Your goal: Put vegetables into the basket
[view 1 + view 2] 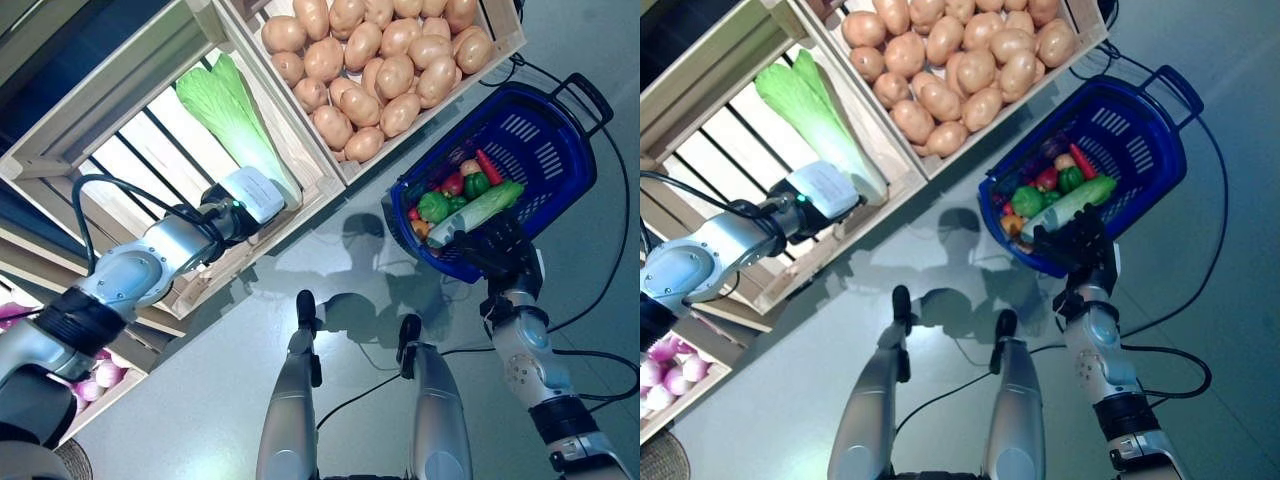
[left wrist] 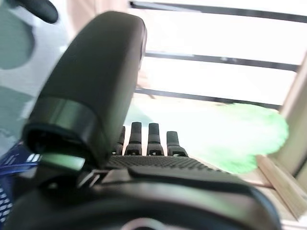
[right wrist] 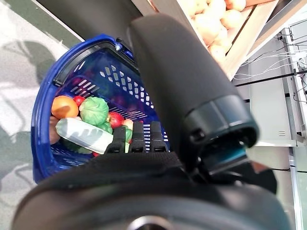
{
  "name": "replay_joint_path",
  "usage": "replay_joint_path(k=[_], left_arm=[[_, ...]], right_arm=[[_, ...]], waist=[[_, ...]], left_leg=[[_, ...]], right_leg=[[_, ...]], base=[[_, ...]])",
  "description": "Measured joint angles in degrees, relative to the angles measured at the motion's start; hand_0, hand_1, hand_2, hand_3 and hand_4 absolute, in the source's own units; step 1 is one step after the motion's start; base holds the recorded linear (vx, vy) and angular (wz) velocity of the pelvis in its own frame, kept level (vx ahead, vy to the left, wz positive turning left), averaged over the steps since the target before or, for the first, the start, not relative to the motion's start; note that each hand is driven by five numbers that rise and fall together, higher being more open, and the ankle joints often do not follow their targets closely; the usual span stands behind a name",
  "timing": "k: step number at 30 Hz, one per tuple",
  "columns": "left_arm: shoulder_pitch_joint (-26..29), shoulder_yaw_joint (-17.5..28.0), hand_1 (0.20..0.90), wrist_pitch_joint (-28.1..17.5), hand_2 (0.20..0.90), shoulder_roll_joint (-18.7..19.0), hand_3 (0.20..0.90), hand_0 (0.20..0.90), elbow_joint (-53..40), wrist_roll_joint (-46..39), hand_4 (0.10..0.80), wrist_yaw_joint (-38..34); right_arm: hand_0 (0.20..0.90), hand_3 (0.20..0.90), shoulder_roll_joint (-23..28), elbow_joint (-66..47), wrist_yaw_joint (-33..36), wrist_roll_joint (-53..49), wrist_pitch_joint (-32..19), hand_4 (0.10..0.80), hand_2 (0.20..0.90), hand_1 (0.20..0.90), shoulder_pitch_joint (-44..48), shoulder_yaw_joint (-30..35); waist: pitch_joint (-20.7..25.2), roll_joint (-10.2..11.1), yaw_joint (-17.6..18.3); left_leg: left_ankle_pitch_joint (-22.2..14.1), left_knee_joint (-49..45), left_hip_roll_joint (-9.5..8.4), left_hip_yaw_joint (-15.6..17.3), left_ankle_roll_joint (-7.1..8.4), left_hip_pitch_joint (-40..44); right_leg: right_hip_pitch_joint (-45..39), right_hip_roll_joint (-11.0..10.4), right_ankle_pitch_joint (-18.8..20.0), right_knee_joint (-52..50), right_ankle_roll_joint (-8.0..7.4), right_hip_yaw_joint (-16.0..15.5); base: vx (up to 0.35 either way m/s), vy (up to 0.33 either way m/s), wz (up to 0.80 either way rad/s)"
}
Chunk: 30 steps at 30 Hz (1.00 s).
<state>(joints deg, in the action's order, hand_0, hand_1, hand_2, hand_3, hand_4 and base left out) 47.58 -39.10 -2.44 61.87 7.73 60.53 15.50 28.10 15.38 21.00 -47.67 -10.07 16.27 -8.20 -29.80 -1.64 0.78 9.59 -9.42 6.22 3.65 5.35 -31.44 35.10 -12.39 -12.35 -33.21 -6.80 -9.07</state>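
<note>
the left hand (image 1: 240,205) sits at the crate's front edge, left of centre in the frame, touching the white stem end of the napa cabbage (image 1: 232,105), whose long axis runs away toward the upper left; its fingers look straight, holding nothing. the right hand (image 1: 497,247), at right, is open at the rim of the blue basket (image 1: 545,150) of vegetables

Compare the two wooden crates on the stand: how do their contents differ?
The right crate is heaped with tan potatoes; the left crate holds one long green leafy cabbage. The potatoes hide their crate's bottom, while the left crate's slats show bare. Both are pale wood, standing side by side.
</note>
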Motion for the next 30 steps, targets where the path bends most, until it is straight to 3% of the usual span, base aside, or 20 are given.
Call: replay_joint_path(k=[3,11,30], left_arm=[[-0.13,0.04,0.900,2.13,0.900,0.11,0.900,0.900,4.38,2.46,0.800,-6.89],[-3.42,0.10,0.900,2.71,0.900,1.39,0.900,0.900,16.09,7.23,0.800,-33.25],[-2.55,-1.06,0.900,3.19,0.900,0.28,0.900,0.900,24.66,10.91,0.800,-49.39]], right_arm=[[0.900,0.900,0.91,0.01,-0.01,0.00,-0.05,0.800,0.900,0.900,-0.23,0.10],[0.900,0.900,2.14,0.01,-0.22,-0.03,-0.09,0.800,0.900,0.900,-0.63,0.16],[0.900,0.900,2.94,-0.54,-0.24,0.01,-0.07,0.800,0.900,0.900,1.83,-0.27]], waist=[[0.00,0.00,-0.03],[0.00,0.01,0.23],[0.00,0.12,2.04]], left_leg=[[0.00,0.00,0.02,0.02,0.00,-0.25],[0.00,0.00,0.04,0.41,0.00,-1.29],[0.01,-0.86,0.25,1.21,-0.01,-5.29]], right_leg=[[0.32,0.00,0.00,-0.10,0.01,0.01],[1.65,0.00,0.01,-0.30,0.02,0.38],[6.48,0.13,0.04,-2.01,0.11,1.38]], base=[[0.001,0.013,0.00],[0.006,0.029,-0.01],[0.005,0.008,-0.01]])
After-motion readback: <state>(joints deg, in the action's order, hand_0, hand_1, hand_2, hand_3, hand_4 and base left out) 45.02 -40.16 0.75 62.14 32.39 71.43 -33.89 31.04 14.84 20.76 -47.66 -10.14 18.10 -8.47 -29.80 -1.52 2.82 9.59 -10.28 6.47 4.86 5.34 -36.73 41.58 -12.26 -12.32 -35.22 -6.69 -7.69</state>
